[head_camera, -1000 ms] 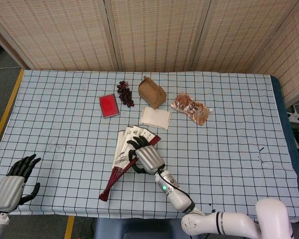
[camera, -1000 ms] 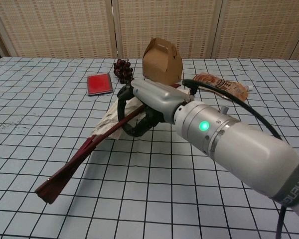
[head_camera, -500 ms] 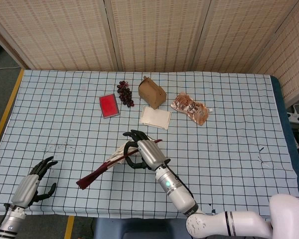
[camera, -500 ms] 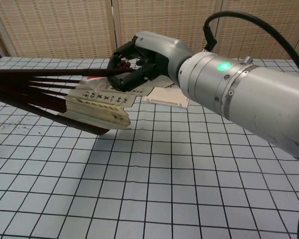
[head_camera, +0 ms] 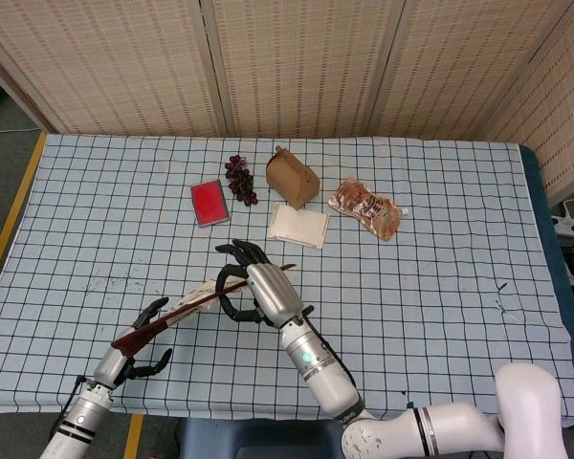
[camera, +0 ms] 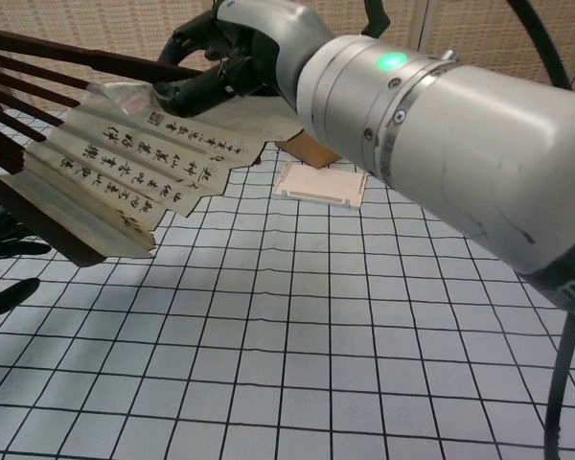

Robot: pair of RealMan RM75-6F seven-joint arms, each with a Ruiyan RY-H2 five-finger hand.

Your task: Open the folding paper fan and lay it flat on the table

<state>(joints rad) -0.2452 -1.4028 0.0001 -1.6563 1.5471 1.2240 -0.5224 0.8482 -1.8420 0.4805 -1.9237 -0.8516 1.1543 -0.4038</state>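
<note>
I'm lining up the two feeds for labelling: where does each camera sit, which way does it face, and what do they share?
Head view: high above the near table edge, looking down on the checked table; shows the right hand gripping the folding fan, its forearm, and the left hand at the fan's dark end.
Chest view: low, facing across the table toward the screen; the right hand and forearm fill it, the partly open fan is close, and dark left fingers sit at the left edge.
Shared: both hands, fan, white pad.

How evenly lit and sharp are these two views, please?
Head view: even, soft light, sharp throughout, only faint shadows under the fan. Chest view: the right hand and forearm loom large and slightly soft; the fan's calligraphy stays readable.
</note>
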